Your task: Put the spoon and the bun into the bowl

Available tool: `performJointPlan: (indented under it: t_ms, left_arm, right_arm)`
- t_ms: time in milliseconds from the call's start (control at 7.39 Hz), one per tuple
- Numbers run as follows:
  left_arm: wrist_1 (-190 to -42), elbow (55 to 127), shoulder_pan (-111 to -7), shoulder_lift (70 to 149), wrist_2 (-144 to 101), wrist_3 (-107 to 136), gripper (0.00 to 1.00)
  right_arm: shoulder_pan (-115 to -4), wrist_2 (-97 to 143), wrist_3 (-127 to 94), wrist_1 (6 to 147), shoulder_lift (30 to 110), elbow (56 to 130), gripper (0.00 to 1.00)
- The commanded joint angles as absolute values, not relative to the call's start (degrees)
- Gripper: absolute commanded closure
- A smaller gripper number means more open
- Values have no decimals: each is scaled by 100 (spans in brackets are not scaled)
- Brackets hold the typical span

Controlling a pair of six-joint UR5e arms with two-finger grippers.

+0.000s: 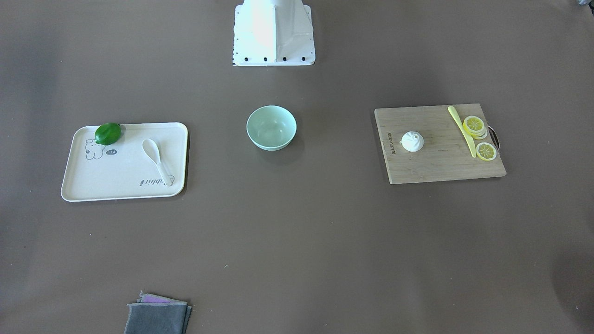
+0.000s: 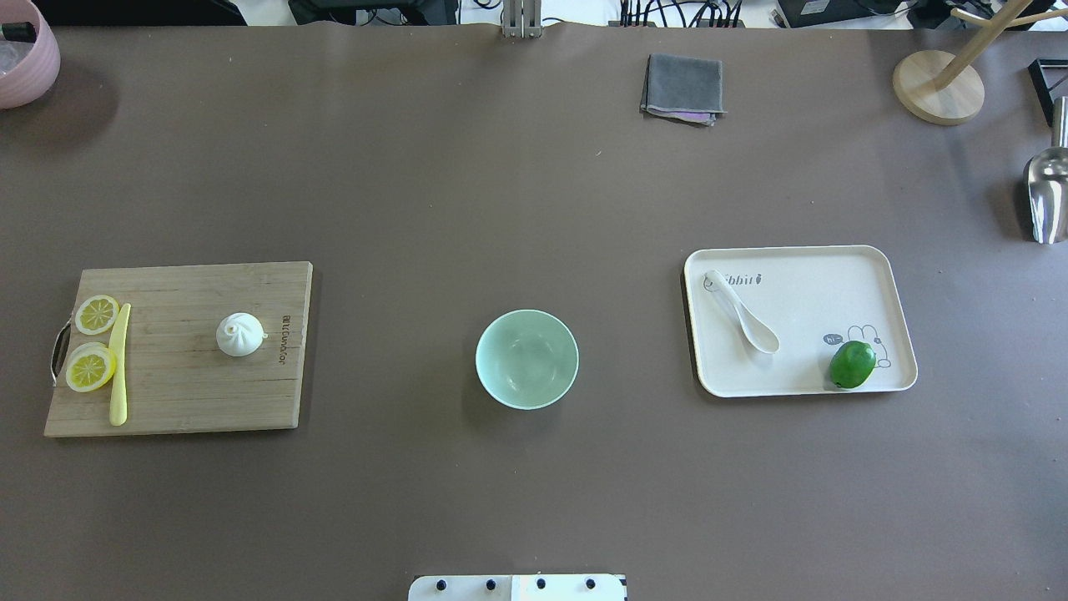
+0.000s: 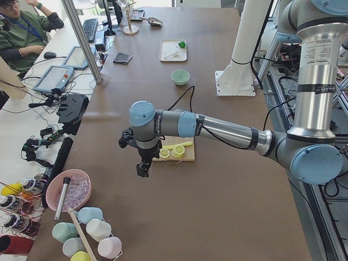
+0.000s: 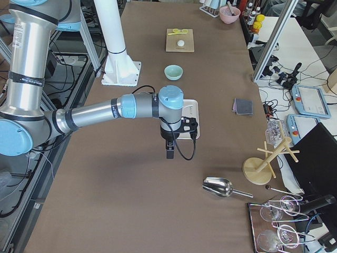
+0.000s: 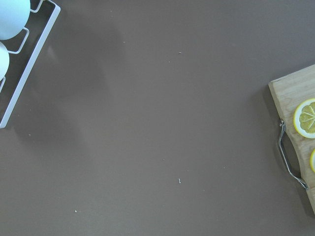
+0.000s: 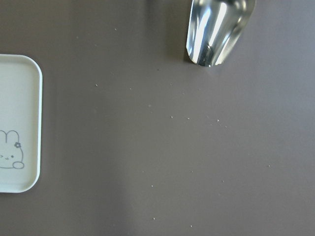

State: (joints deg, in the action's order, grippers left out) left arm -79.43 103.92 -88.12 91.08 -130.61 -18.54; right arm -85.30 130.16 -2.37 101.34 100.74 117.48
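Note:
The white spoon (image 2: 743, 310) lies on a cream tray (image 2: 834, 284) on the right of the overhead view. The white pleated bun (image 2: 240, 334) sits on a wooden cutting board (image 2: 183, 392) on the left. The mint-green bowl (image 2: 526, 359) stands empty between them. My left gripper (image 3: 142, 169) shows only in the exterior left view, hanging over bare table past the board's handle end. My right gripper (image 4: 169, 154) shows only in the exterior right view, over bare table past the tray. I cannot tell whether either is open or shut.
A green lime (image 2: 852, 364) sits on the tray. Lemon slices (image 2: 90, 366) and a yellow knife (image 2: 119, 364) lie on the board. A grey cloth (image 2: 682, 87), a metal scoop (image 2: 1046, 196), a wooden stand (image 2: 938, 87) and a pink bowl (image 2: 25, 58) sit near the table's edges.

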Motion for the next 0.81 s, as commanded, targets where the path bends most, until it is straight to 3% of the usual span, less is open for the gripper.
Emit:
performJointPlan:
  t_ms: [0, 271, 677]
  left_arm:
    - [-8294, 10433, -8807, 9359, -13078, -1846, 1]
    - [-9480, 10231, -8807, 9431, -13060, -1819, 1]
    - [-9554, 10091, -8807, 9466, -13323, -1837, 1]
  right_arm:
    - [-8473, 13130, -298, 10082, 9530, 11786, 0]
    - [-8473, 13192, -325, 9182, 9317, 11708, 0]
    - [-8464, 13561, -255, 7960, 9561, 11498, 0]
